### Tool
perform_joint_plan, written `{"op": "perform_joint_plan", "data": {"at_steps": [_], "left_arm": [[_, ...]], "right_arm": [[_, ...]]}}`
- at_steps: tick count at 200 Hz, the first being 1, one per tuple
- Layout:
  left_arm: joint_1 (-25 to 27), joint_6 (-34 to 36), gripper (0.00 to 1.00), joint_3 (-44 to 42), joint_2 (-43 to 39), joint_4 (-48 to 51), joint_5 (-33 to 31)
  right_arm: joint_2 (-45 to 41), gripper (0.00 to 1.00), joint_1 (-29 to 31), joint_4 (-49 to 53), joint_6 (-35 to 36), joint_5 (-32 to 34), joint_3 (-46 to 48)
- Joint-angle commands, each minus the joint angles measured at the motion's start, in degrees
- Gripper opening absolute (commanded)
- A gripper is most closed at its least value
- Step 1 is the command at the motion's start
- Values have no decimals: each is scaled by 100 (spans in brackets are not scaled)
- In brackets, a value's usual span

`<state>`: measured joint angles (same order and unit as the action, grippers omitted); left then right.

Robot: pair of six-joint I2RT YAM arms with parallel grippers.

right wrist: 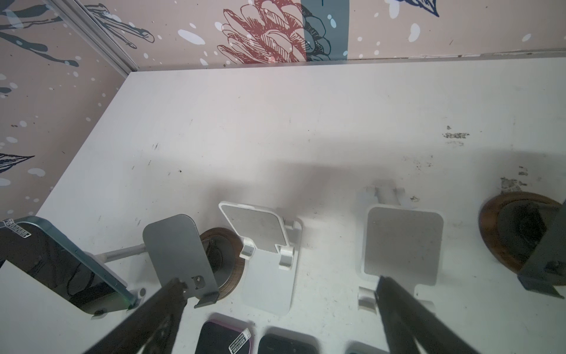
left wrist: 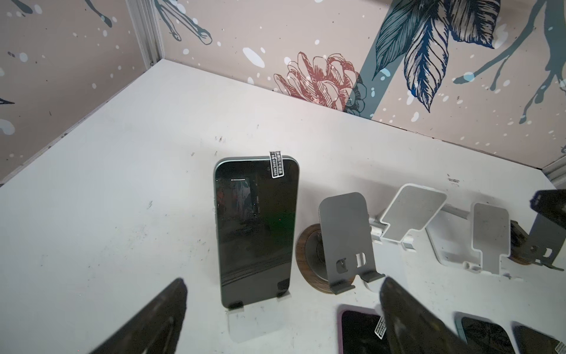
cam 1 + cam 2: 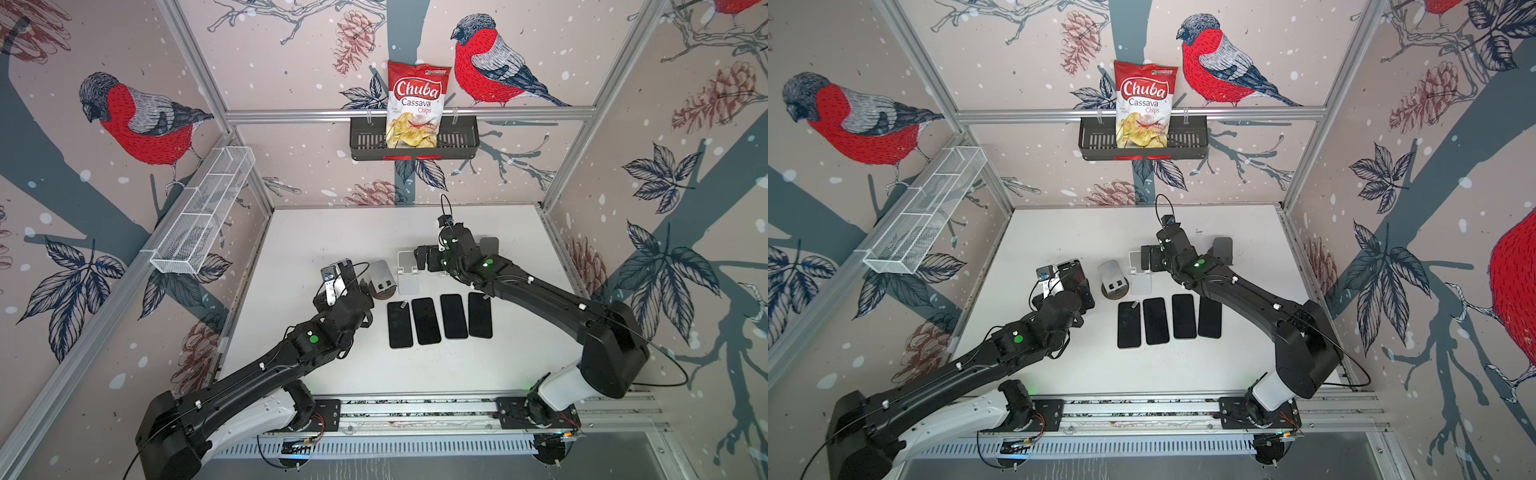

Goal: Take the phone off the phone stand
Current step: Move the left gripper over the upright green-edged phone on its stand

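dark-screened phone (image 2: 255, 233), green-edged, sticker tab (image 2: 277, 164), propped on white stand (image 2: 251, 325)

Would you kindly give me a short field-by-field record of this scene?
phone: upright on leftmost stand
left hand: open, facing phone, not touching
right hand: open, over empty stands
empty stands: four
flat phones: four, in a row on table
task: phone not yet removed

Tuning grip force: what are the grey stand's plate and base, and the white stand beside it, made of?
Grey plate: thin matte sheet metal, apparently, with folded lips. Round base: wood grain, perhaps veneer. White stand: matte moulded plastic, likely, given hinge lugs.
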<state>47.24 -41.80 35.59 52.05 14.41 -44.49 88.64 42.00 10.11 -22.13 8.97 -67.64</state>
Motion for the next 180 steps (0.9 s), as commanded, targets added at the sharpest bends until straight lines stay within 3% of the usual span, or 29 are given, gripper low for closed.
{"op": "perform_joint_plan", "data": {"at_steps": [1, 25, 101, 180], "left_arm": [[-322, -26, 97, 21, 62, 41, 511], [-733, 54, 97, 133, 252, 99, 1058], [-1279, 335, 97, 650, 707, 504, 1653], [-1314, 61, 96, 1195, 1382, 1168, 1676]], "right_arm": [[8, 99, 34, -346, 189, -86, -12], [-72, 99, 76, -619, 286, -221, 122], [-306, 99, 65, -822, 467, -202, 526], [-562, 99, -66, -950, 484, -223, 903]]}}
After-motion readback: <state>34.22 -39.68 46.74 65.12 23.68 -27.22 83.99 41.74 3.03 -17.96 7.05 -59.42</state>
